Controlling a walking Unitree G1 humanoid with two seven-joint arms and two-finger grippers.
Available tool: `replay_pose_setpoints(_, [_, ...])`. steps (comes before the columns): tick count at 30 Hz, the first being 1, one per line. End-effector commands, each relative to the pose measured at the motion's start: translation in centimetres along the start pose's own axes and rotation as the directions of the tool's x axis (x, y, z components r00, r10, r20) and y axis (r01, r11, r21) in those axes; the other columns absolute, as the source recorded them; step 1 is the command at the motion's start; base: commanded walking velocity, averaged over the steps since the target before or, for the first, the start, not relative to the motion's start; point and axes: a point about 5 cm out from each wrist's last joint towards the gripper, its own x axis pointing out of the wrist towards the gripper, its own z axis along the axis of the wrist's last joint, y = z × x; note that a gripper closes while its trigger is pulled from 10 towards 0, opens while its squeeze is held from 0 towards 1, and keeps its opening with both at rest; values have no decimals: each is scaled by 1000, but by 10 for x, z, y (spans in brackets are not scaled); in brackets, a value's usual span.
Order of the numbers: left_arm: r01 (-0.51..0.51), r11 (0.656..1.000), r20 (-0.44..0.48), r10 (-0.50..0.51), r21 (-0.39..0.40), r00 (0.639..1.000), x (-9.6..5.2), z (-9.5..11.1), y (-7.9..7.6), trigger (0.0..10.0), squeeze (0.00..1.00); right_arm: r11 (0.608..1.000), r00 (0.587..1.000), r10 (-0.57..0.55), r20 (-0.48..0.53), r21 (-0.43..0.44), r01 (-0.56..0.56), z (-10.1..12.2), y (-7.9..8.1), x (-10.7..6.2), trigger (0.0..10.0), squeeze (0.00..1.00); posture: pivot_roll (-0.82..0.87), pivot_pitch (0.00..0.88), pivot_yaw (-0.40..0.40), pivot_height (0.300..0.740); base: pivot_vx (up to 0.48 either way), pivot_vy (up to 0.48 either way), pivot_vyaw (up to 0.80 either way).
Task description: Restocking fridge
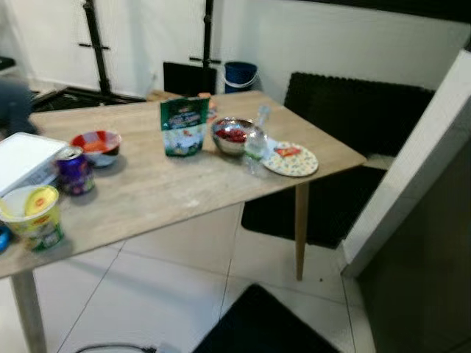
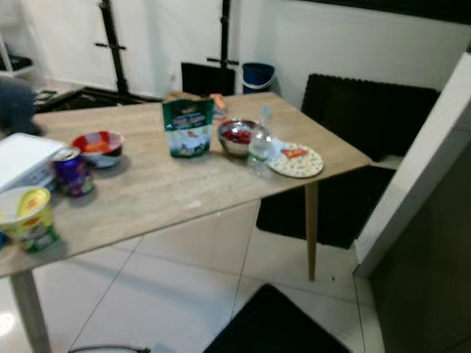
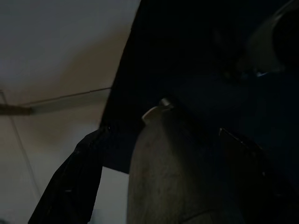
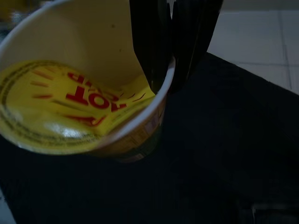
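Right hand (image 4: 172, 70) is pinching the rim of a noodle cup (image 4: 84, 93), one finger inside, one outside. Left hand's state: can't tell.

Both head cameras look forward and down from standing height across a light wooden table (image 1: 176, 191), sharing nearly the same scene, slightly offset. The left wrist camera, dark, faces pale floor past a black edge. The right wrist camera sits very near a yellow-lidded paper cup (image 4: 79, 102).
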Motion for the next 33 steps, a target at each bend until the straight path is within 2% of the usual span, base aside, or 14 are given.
replay_pose_setpoints(1, [-18, 999, -23, 18, 29, 1000, -1, -5, 1, 10000, 0, 1000, 1000, -11, 22, -20, 11, 9, 1, 0, 10000, 0, -95, 0, -54, 740, 0, 0, -775])
replay_pose_setpoints(5, [-49, 999, -20, 50, 24, 999, -1, -4, 6, 10000, 0, 999, 1000, -9, 28, -41, 11, 14, 5, 0, 10000, 0, -85, 0, -59, 740, 0, 0, -775])
replay_pose_setpoints(9, [-118, 993, -11, 118, -28, 993, -3, -5, 16, 10000, 0, 997, 998, -10, 66, -78, 15, 23, 9, 1, 10000, 0, -68, 0, -62, 740, 0, 0, -775])
replay_pose_setpoints(11, [-177, 981, 2, 178, -84, 984, -5, -3, 28, 10000, 0, 995, 995, -11, 102, -96, 21, 33, 12, 0, 10000, 0, -48, 0, -70, 740, 0, 0, -775])
replay_pose_setpoints(12, [-177, 981, 2, 178, -84, 984, -5, -3, 28, 10000, 0, 995, 995, -11, 102, -96, 21, 33, 12, 0, 10000, 0, -48, 0, -70, 740, 0, 0, -775])
replay_pose_setpoints(16, [-311, 914, 5, 323, -259, 946, -13, -3, 64, 10000, 0, 991, 986, -13, 164, -128, 34, 57, 17, -2, 10000, 0, -5, 0, -93, 740, 0, 0, -775])
replay_pose_setpoints(17, [-311, 914, 5, 323, -259, 946, -13, -3, 64, 10000, 0, 991, 986, -13, 164, -128, 34, 57, 17, -2, 10000, 0, -5, 0, -93, 740, 0, 0, -775])
replay_pose_setpoints(19, [-363, 857, -17, 384, -367, 923, -20, -9, 82, 10000, 0, 985, 982, -4, 189, -167, 36, 69, 22, -4, 10000, 0, 26, 0, -115, 740, 0, 0, -775])
replay_pose_setpoints(20, [-363, 857, -17, 384, -367, 923, -20, -9, 82, 10000, 0, 985, 982, -4, 189, -167, 36, 69, 22, -4, 10000, 0, 26, 0, -115, 740, 0, 0, -775])
replay_pose_setpoints(22, [-387, 816, -34, 413, -430, 910, -25, -17, 92, 10000, 0, 979, 979, 4, 204, -198, 38, 78, 26, -5, 10000, 0, 46, 0, -127, 740, 0, 0, -775])
replay_pose_setpoints(24, [-387, 816, -34, 413, -430, 910, -25, -17, 92, 10000, 0, 979, 979, 4, 204, -198, 38, 78, 26, -5, 10000, 0, 46, 0, -127, 740, 0, 0, -775])
replay_pose_setpoints(29, [-386, 787, -61, 409, -481, 910, -26, -29, 88, 10000, 0, 976, 977, 5, 213, -212, 42, 83, 29, -6, 10000, 0, 64, 4, -128, 740, 0, 0, -775])
replay_pose_setpoints(31, [-377, 790, -67, 396, -484, 916, -25, -32, 83, 10000, 0, 976, 977, 4, 214, -213, 43, 83, 30, -6, 10000, 0, 64, 4, -128, 740, 0, 0, -775])
replay_pose_setpoints(33, [-355, 810, -72, 366, -466, 928, -22, -36, 71, 10000, 0, 978, 977, 1, 213, -204, 43, 82, 31, -5, 10000, 0, 68, 0, -120, 740, 0, 0, -775])
